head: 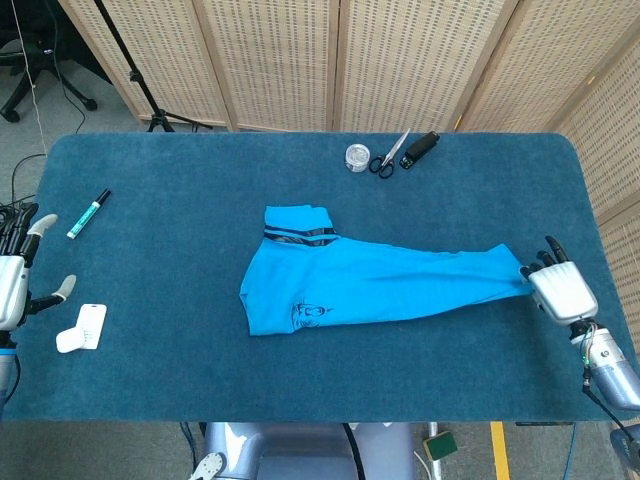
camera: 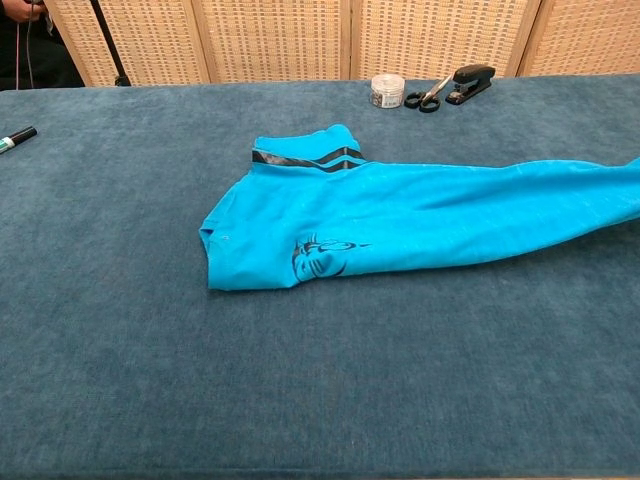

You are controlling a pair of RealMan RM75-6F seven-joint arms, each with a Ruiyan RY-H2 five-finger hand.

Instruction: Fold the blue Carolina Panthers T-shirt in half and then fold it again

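Observation:
The blue T-shirt (head: pixel 370 285) lies folded lengthwise as a long strip on the table, with its striped sleeve and the Panthers logo (head: pixel 306 314) at its left end. The chest view shows the same T-shirt (camera: pixel 420 215) running off the right edge of the frame. My right hand (head: pixel 558 288) grips the shirt's right end near the table's right edge. That hand is outside the chest view. My left hand (head: pixel 14 288) hovers at the table's left edge with fingers apart and nothing in it.
A green marker (head: pixel 88 213) and a white card (head: pixel 82 327) lie at the left. At the back stand a small round tin (head: pixel 357 156), scissors (head: pixel 390 154) and a black stapler (head: pixel 421 148). Wicker screens stand behind the blue table (head: pixel 200 380).

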